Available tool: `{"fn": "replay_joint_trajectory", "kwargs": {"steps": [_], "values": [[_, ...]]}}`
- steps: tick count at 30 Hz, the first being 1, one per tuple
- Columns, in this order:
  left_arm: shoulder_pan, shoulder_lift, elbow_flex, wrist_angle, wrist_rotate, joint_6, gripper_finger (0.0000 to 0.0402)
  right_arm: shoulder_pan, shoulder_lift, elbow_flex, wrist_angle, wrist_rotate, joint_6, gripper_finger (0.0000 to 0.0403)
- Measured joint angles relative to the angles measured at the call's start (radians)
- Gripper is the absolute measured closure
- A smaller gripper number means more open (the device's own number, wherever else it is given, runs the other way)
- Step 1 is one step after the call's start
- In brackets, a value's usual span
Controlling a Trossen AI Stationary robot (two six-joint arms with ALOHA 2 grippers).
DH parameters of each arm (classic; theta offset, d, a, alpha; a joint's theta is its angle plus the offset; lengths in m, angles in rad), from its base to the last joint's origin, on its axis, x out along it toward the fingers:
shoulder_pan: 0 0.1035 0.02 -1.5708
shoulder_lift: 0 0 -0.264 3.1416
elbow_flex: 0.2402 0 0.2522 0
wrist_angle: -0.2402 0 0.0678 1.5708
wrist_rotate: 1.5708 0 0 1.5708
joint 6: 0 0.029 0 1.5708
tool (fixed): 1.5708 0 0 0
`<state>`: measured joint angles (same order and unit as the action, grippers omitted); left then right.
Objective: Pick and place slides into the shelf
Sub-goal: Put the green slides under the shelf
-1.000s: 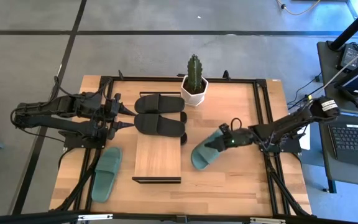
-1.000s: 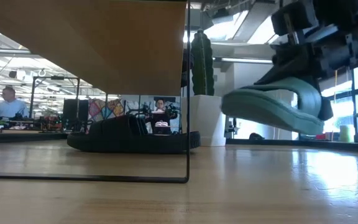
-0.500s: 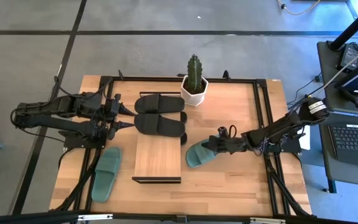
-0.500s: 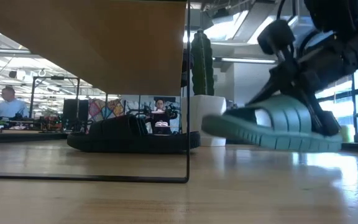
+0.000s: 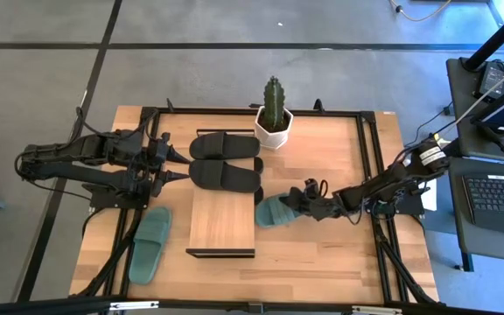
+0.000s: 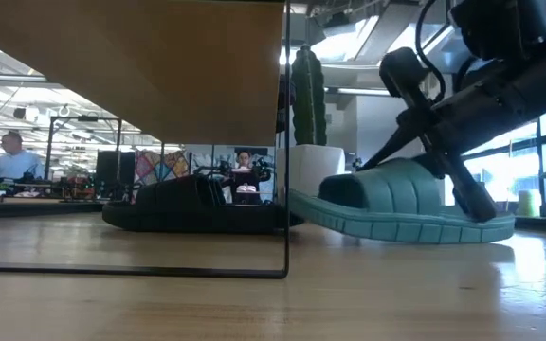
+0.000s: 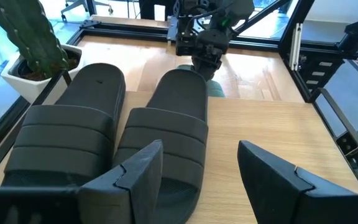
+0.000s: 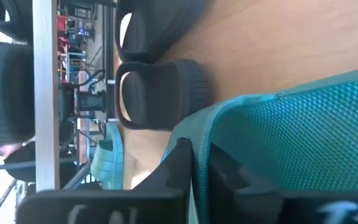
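— jaws first: where do the right ones stand?
— clamped on the strap of a green slide, as the right wrist view shows; the strap edge sits pinched between the two dark fingers. the right gripper reaches low across the desk toward the shelf.
— and the slide itself?
— flat on the desk, sole down in the low view, its toe just beside the shelf's right edge, by the thin black frame leg. whether the toe touches the frame i cannot tell.
— left side?
— the left gripper waits at the desk's left side, jaws apart and holding nothing, pointing at the black slides.
— where are those?
— two black ones lie side by side at the far end of the shelf, near the potted cactus. in the low view another black pair shows under the wooden plank.
— any other slide?
— a second green slide lies on the desk left of the shelf, apart from it.
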<state>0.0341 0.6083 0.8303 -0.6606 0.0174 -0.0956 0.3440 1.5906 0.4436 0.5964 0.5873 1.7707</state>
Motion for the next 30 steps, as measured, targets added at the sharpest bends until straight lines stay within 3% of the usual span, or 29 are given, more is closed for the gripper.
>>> {"fn": "replay_joint_trajectory", "kwargs": {"steps": [30], "values": [[0.000,0.000,0.000,-0.004,0.000,0.053,0.0202,0.007,0.010,0.032,-0.037,-0.099,-0.022,0.0353]]}}
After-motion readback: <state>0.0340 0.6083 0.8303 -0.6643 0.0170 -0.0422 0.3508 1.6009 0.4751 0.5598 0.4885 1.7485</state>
